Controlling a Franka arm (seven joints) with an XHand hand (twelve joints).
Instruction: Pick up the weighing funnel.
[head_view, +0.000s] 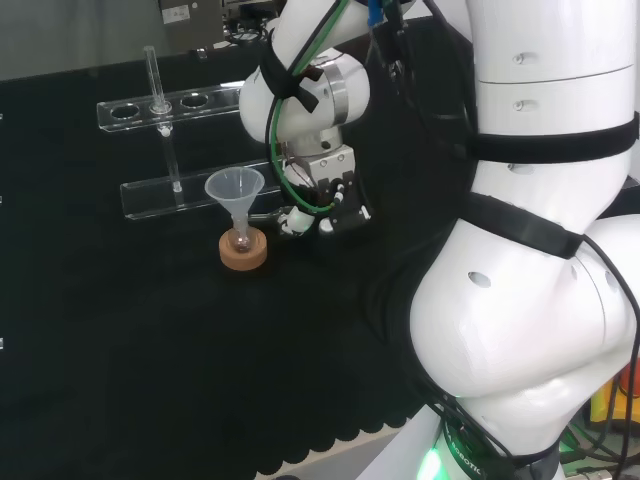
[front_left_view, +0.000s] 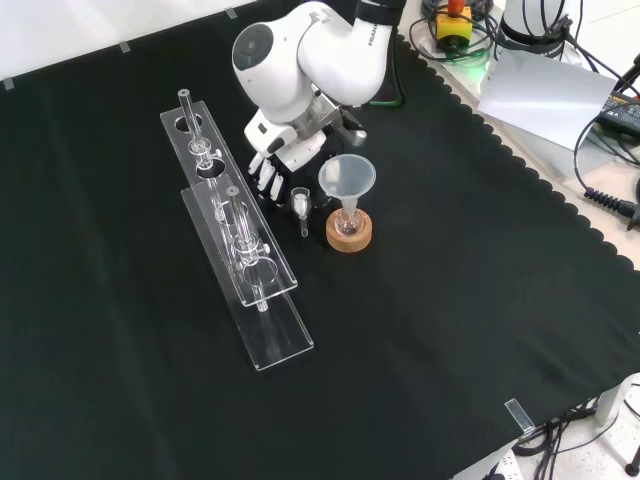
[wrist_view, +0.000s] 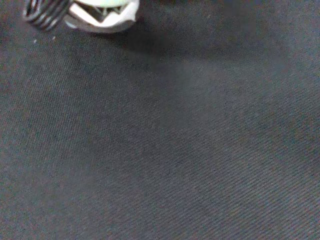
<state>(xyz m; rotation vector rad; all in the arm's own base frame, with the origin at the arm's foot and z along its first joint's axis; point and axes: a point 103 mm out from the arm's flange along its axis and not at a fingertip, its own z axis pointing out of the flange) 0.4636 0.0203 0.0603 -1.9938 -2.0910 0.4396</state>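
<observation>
Robot hand (front_left_view: 277, 166) at weighing funnel (front_left_view: 301, 206), contact unclear; stem points down front view.

Funnel (front_left_view: 347, 177) upright, stem in a small flask on a cork ring (front_left_view: 349, 235). Weighing funnel (front_left_view: 301, 205) is just left of the funnel. Hand (front_left_view: 279, 160) up-left of the funnel, fingers (front_left_view: 266, 181) straight, pointing down at the weighing funnel; contact unclear. Clear rack (front_left_view: 262, 300) further left of the funnel.
</observation>
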